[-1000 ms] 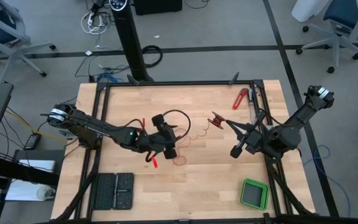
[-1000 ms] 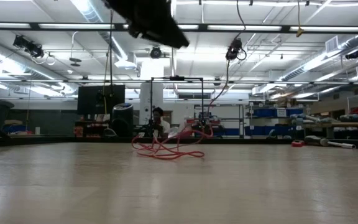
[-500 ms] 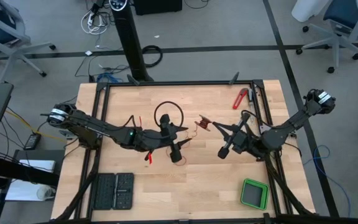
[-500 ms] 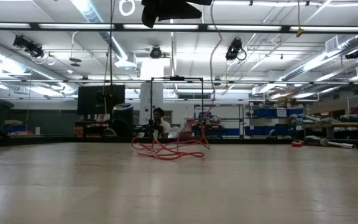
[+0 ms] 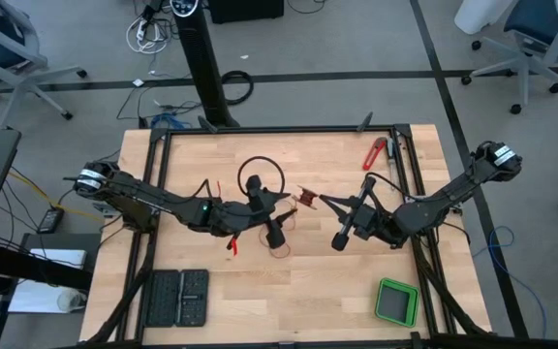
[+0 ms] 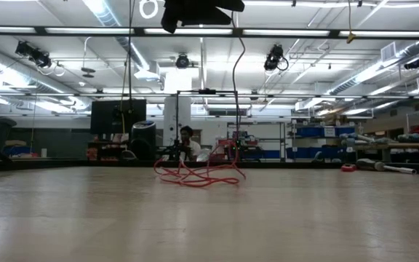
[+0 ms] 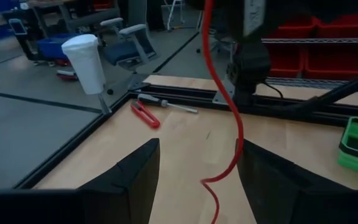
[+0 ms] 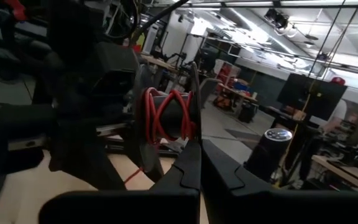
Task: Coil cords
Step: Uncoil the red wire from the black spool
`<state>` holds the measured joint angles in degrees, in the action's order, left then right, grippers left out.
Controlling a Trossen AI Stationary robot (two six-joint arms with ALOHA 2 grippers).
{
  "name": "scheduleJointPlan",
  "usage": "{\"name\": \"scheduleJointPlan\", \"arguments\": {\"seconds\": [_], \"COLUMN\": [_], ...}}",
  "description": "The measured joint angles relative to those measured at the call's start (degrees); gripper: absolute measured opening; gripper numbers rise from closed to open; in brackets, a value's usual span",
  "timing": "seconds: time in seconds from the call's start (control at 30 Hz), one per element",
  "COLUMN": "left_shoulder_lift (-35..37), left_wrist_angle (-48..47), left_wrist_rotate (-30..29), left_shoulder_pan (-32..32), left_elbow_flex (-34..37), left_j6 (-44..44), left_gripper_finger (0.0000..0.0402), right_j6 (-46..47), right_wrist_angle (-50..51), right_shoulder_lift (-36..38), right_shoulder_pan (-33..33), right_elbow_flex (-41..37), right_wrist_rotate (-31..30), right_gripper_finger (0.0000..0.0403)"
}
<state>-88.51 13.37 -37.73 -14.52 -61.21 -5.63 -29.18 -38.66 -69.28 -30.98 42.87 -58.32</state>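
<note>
While nothing legible shows anywhere, layout from left: dark tray (image 5: 175, 297) at table's (image 5: 308, 281) near-left edge. Left gripper (image 5: 277, 231) mid-table, fingers (image 7: 129, 180) spread wide, red wire (image 7: 229, 118) hanging between them, touching neither. Right gripper (image 5: 310, 199) just right of it, fingers pinched together against a small spool wound with red wire. Loose red loops lie on the table. Red-handled tool (image 5: 373, 153) far right, green box (image 5: 396, 301) near right.
</note>
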Motion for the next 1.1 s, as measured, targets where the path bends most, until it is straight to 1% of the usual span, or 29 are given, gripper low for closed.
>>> {"name": "scheduleJointPlan", "arguments": {"seconds": [0.07, 0.13, 0.23, 0.33, 0.43, 0.47, 0.5, 0.63, 0.7, 0.77, 0.87, 0.93, 1.03, 1.1], "left_shoulder_lift": [0.00, 0.00, 0.00, 0.00, 0.00, 0.00, 0.00, 0.00, 0.06, 0.56, 2.63, 3.95, 4.74, 4.74], "left_wrist_angle": [0.00, 0.00, 0.00, -0.02, -0.15, -0.33, -0.54, -2.81, -4.14, -5.66, -7.21, -7.93, -7.27, -6.28], "left_wrist_rotate": [-0.76, -1.94, -2.89, -2.89, -2.35, -1.68, -1.56, -1.44, -2.57, -4.63, -5.48, -5.50, -4.76, -3.16], "left_shoulder_pan": [0.00, 0.00, 0.00, 0.00, -0.11, -0.11, -0.13, -0.13, -0.13, -0.13, -0.20, -0.40, -1.08, -1.61], "left_elbow_flex": [0.00, 0.02, 0.02, 0.02, 0.02, 0.02, 0.02, 0.03, 0.04, 0.07, 0.07, 0.07, 0.07, 0.07], "left_j6": [0.00, -0.38, -0.63, -0.60, 0.69, 0.80, 0.91, 0.91, 0.98, 1.09, 1.09, 1.09, 2.41, 3.96], "left_gripper_finger": [0.0212, 0.0206, 0.0176, 0.0120, 0.0041, 0.0021, 0.0013, 0.0004, 0.0003, 0.0003, 0.0002, 0.0002, 0.0002, 0.0001], "right_j6": [1.04, 2.32, 4.16, 5.21, 5.25, 5.22, 5.19, 4.38, 2.30, -0.79, -6.27, -8.79, -9.67, -9.65], "right_wrist_angle": [-0.14, -0.11, -0.12, -0.12, -0.10, -0.10, -0.10, 0.06, 1.00, 3.33, 8.73, 12.87, 17.00, 18.62], "right_shoulder_lift": [0.00, 0.00, 0.00, 0.00, 0.00, 0.00, 0.00, 0.00, 0.00, 0.00, 0.00, 0.00, 0.00, 0.00], "right_shoulder_pan": [0.00, 0.21, 0.65, 1.07, 1.14, 1.14, 1.14, 1.11, 0.68, -0.08, -1.41, -1.95, -1.69, -0.72], "right_elbow_flex": [0.00, 0.00, 0.00, 0.00, 0.00, 0.00, 0.00, 0.00, 0.00, 0.00, 0.00, 0.00, 0.00, 0.00], "right_wrist_rotate": [0.19, 1.79, 4.44, 4.87, 4.89, 4.89, 4.88, 4.59, 4.44, 4.38, 3.07, 0.00, -7.71, -12.37], "right_gripper_finger": [0.0000, 0.0000, 0.0000, 0.0000, 0.0000, 0.0000, 0.0000, 0.0000, 0.0000, 0.0000, 0.0000, 0.0000, 0.0000, 0.0000]}}
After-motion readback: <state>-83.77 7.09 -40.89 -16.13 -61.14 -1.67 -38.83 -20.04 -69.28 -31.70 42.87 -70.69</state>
